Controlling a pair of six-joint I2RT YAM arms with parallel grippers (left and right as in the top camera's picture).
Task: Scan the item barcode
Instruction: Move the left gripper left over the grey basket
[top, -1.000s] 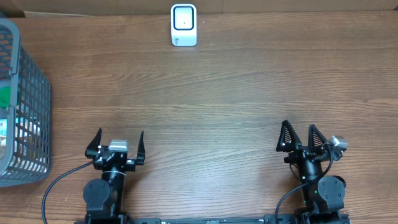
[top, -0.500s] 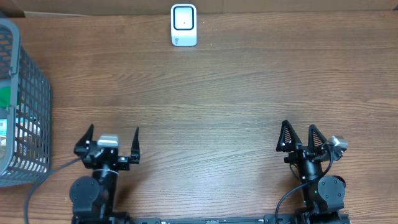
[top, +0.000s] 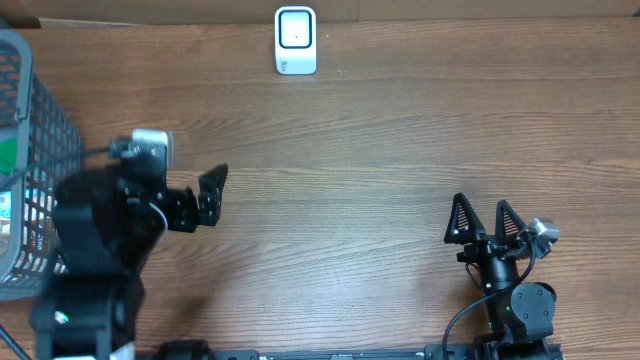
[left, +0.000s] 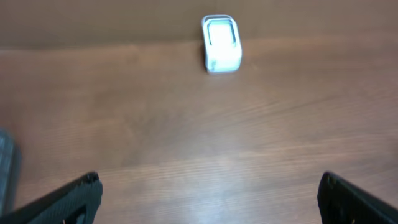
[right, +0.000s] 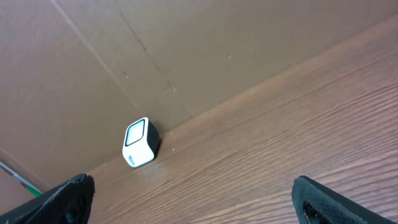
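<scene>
Left claw (left: 208, 182): released, its two dark fingers spread wide at the lower corners of the left wrist view, with nothing between them but bare wood. In the overhead view this arm stands high over the left part of the bench (top: 360, 150) and appears large and blurred; one finger (top: 213, 184) points toward the middle of the bench, and the other cannot be made out. Right claw (top: 481, 212): likewise released and empty, its fingers parted wide and raised over the near right edge of the bench, well apart from everything else. Just beside the left arm, at the left edge of the bench, stands a grey wire basket (top: 52, 130), only partly in frame. Through its mesh show a green item (top: 8, 152) and a white-and-blue pack (top: 7, 212). Both lie inside the basket and are cut off by the frame edge, so neither their kind nor any barcode can be told; neither claw touches them. At the far edge of the bench, roughly central and well apart from both claws and the basket, a white barcode scanner (top: 296, 40) stands upright, its dark-framed window facing the arms. Behind it, seen from the right wrist, rises a brown cardboard wall (right: 93, 56) that meets the back of the bench.
</scene>
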